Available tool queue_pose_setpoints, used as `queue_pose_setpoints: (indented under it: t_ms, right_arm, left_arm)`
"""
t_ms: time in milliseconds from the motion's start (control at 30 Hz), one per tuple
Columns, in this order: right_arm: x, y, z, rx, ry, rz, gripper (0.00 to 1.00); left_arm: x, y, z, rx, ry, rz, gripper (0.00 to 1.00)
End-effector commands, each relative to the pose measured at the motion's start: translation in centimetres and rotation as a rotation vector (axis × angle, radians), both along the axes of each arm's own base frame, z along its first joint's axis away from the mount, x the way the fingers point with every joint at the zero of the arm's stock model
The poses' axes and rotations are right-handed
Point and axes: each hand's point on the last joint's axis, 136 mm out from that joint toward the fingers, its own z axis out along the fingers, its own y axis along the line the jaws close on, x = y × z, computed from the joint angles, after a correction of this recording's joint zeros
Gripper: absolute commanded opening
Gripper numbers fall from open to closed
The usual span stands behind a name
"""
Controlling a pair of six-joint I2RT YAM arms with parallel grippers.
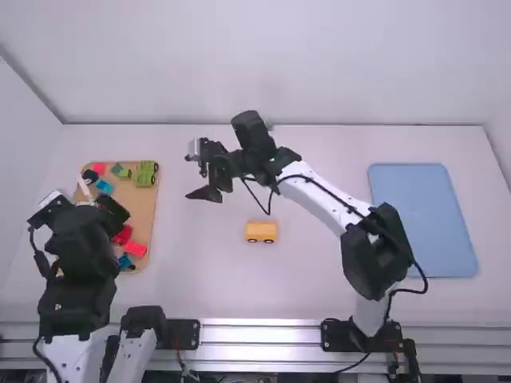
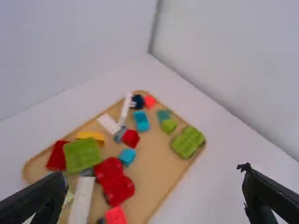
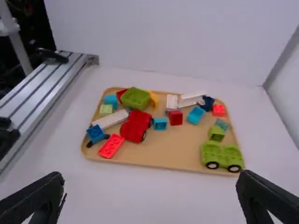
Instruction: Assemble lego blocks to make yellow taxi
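Left gripper [image 2: 153, 172] and right gripper [image 3: 150, 176] gaping wide, we're judging yellow block [image 1: 261, 231], baseward of right fingers, light, stiff, side-grippable.

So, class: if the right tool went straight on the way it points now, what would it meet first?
Most likely the tray, near the blue block beside the red car. Depth is unclear, though, so the right tool might touch the table first.
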Motion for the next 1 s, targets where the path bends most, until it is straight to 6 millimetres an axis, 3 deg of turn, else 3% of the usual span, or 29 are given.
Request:
queue_pose_setpoints:
  t_ms: [0, 233, 433, 567, 600, 633, 967]
  right_arm:
    - [0.0, 1.0, 1.2, 0.024, -0.056, 0.034, 0.98]
    - [-0.4, 1.7, 1.9, 0.037, -0.082, 0.042, 0.98]
    - [0.1, 1.5, 1.7, 0.029, -0.085, 0.027, 0.98]
    - [0.6, 1.5, 1.5, 0.017, -0.105, -0.002, 0.98]
    - [0.6, 1.5, 1.5, 0.017, -0.105, -0.002, 0.98]
    - [0.8, 1.5, 1.4, 0.010, -0.110, -0.014, 0.98]
    - [1.2, 1.4, 1.4, 0.006, -0.113, -0.027, 0.98]
  left_arm:
    - [-0.8, 1.2, -0.2, -0.013, 0.002, 0.069, 0.99]
    - [0.0, 3.1, -1.3, -0.066, 0.030, 0.118, 0.99]
    - [1.1, 5.0, -0.8, -0.101, 0.063, 0.163, 0.99]
    - [4.2, 5.7, -0.4, -0.174, 0.130, 0.120, 0.99]
    - [4.2, 5.7, -0.4, -0.174, 0.130, 0.120, 0.99]
    - [5.8, 5.3, -0.4, -0.212, 0.154, 0.079, 0.99]
    - [14.1, 4.5, -1.6, -0.338, 0.260, -0.080, 0.99]
